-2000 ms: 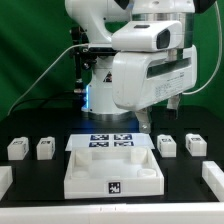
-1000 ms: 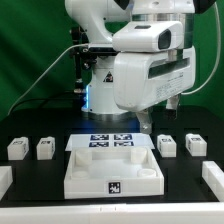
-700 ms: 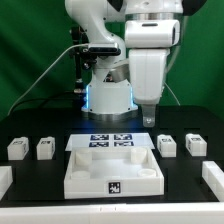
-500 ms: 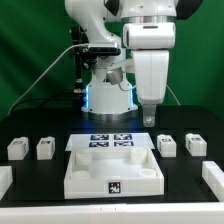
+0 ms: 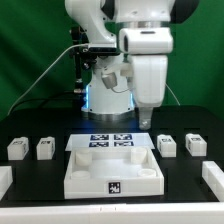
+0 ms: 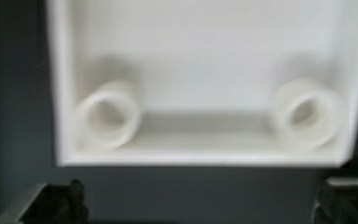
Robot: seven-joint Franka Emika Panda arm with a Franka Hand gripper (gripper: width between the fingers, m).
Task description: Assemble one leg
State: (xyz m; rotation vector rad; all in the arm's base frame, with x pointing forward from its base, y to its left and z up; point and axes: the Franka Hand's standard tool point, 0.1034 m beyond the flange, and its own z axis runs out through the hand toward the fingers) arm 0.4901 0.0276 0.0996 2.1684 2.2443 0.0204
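Observation:
Four legs, small white blocks with black-and-white tags, stand on the black table. Two are at the exterior view's left (image 5: 17, 148) (image 5: 45, 148) and two at its right (image 5: 167, 145) (image 5: 195, 144). My gripper (image 5: 147, 118) hangs above the table behind the large white tray-like piece (image 5: 113, 172), apart from every leg. In the wrist view the gripper (image 6: 202, 205) is open and empty. One dark fingertip (image 6: 60, 200) shows at each lower corner, wide apart. That view looks down on the tray-like piece (image 6: 202, 60) with two round sockets (image 6: 108, 115). No leg shows there.
The marker board (image 5: 112, 141) lies flat behind the tray-like piece. White parts lie at the table's front left (image 5: 4, 178) and front right (image 5: 213, 176). The robot base (image 5: 105, 95) stands at the back.
The wrist has turned from broadside to upright, and the hand has shifted toward the exterior view's left. The legs and the tray-like piece have not moved.

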